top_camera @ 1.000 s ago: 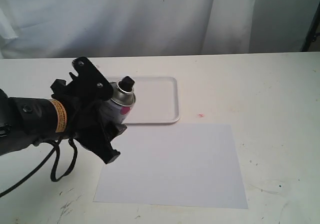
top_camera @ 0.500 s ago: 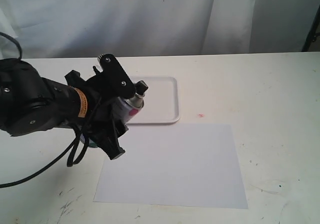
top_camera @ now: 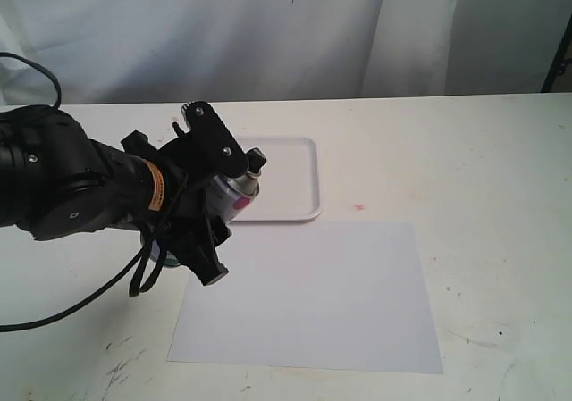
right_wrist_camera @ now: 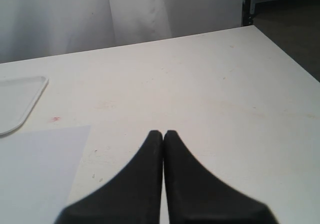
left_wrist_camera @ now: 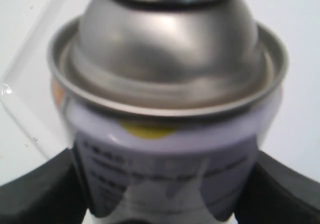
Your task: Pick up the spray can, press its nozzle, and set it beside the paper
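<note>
In the exterior view your left gripper point(top_camera: 214, 199) is clamped across the body of the spray can point(top_camera: 234, 192), holding it off the table point(top_camera: 483, 169) with its top leaning towards the white tray point(top_camera: 299, 164); the can hangs over the tray's near left corner, just past the far left corner of the paper point(top_camera: 313, 294); this grip on the body leaves its nozzle point(top_camera: 256, 161) bare above the fingers, which I judge is the point of it, since something else has to press the nozzle. In the left wrist view the silver shoulder point(left_wrist_camera: 167, 49) fills the picture and the black pads point(left_wrist_camera: 35, 194) bear on both sides of the printed wall below it; the nozzle is cut off at the edge here, so you cannot check it from this camera. In the right wrist view your right gripper point(right_wrist_camera: 163, 134) has its jaws together on nothing, high over bare table well apart from the can; closed like that it would probably make a blunt tip suited to pushing the button, and it has the whole width of the paper to cross first.
</note>
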Robot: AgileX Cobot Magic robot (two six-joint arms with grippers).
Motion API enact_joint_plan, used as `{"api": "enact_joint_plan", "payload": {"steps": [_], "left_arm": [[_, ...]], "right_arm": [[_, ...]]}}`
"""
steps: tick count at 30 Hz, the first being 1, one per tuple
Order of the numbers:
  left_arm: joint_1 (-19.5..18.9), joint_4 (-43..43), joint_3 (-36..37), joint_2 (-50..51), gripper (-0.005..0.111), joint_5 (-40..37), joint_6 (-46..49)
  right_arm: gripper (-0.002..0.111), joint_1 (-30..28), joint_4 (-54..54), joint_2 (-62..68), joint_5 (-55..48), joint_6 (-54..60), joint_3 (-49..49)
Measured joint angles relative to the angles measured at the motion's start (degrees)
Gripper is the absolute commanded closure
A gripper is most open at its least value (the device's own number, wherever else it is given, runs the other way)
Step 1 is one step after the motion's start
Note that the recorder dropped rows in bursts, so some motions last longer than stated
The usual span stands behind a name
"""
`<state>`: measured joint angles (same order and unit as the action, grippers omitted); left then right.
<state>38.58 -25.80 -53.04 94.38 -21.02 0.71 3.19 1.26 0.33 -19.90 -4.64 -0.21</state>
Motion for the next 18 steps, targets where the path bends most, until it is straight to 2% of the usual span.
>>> {"api": "enact_joint_plan", "payload": {"steps": [11,18], "left_arm": [[0.0,1.5,0.0,0.0,0.107,1.31,0.0],[0.0,2.54,0.0,0.0,0.107,1.43,0.0]], "right_arm": [[0.108,0.0,-0.26,0.0,0.53,0.0,0.0],[0.108,0.0,1.06,0.0,11.02,0.1,0.0]]}}
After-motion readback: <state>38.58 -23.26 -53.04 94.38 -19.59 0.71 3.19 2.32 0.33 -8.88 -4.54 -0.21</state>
